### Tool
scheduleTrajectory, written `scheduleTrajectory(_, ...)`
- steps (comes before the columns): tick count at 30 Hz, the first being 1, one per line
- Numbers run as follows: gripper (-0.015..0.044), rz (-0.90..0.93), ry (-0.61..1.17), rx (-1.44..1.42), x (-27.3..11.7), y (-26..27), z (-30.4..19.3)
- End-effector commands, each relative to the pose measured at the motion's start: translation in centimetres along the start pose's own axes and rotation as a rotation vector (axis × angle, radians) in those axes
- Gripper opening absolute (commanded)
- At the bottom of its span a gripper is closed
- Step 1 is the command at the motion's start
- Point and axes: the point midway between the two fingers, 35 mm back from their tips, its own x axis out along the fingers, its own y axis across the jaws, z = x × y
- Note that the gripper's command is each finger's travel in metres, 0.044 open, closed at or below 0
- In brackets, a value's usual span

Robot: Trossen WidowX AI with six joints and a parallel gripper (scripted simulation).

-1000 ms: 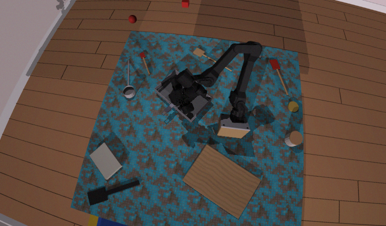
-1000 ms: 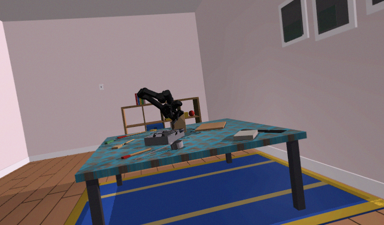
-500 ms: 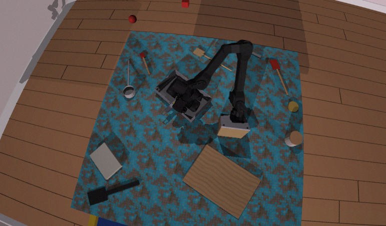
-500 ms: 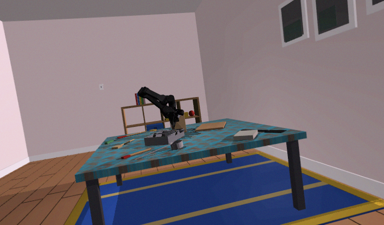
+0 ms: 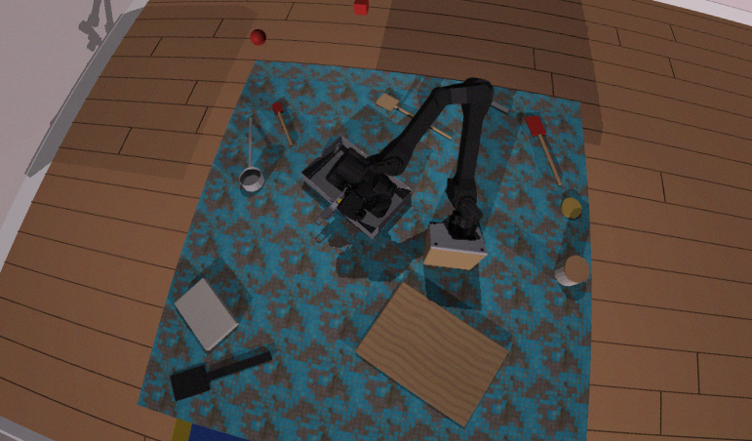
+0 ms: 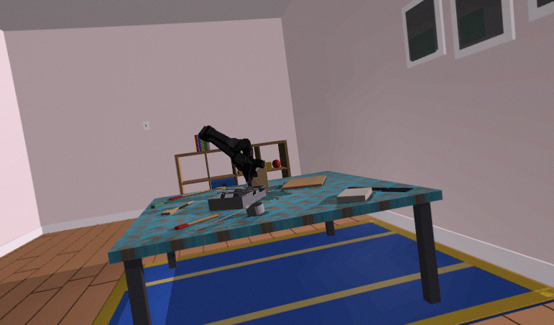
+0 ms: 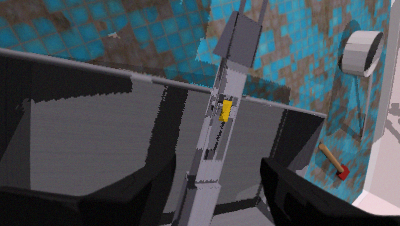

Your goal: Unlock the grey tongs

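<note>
The grey tongs (image 5: 325, 215) (image 7: 237, 42) lie across the roasting tin (image 5: 314, 186) (image 6: 224, 203) (image 7: 100, 135). One end sticks out over the tin's rim, and a small yellow part shows on them. My gripper (image 7: 218, 161) is open above the tin, one finger on each side of the tongs in the wrist view, with a gap on both sides. The arm hides the rest of the tongs in the top view. The wooden board (image 5: 433, 350) (image 6: 305, 182) lies flat, with nothing on it.
The arm's base stands on a pale block (image 5: 454, 260) between tin and board. A grey long-handled pot (image 5: 252, 180) (image 6: 255, 208) (image 7: 361, 52) stands near the tin. A white box (image 5: 206, 313) (image 6: 354, 194) and a black paddle-like tool (image 5: 189, 381) lie farther off.
</note>
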Motion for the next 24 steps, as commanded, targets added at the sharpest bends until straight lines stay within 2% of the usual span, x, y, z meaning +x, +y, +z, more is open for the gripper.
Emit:
scheduleTrajectory(1,0.026,0.002,-0.007,-0.003,0.6,0.0,0.2)
scheduleTrajectory(24,0.026,0.004,-0.009,-0.002,4.4,-0.1,0.3)
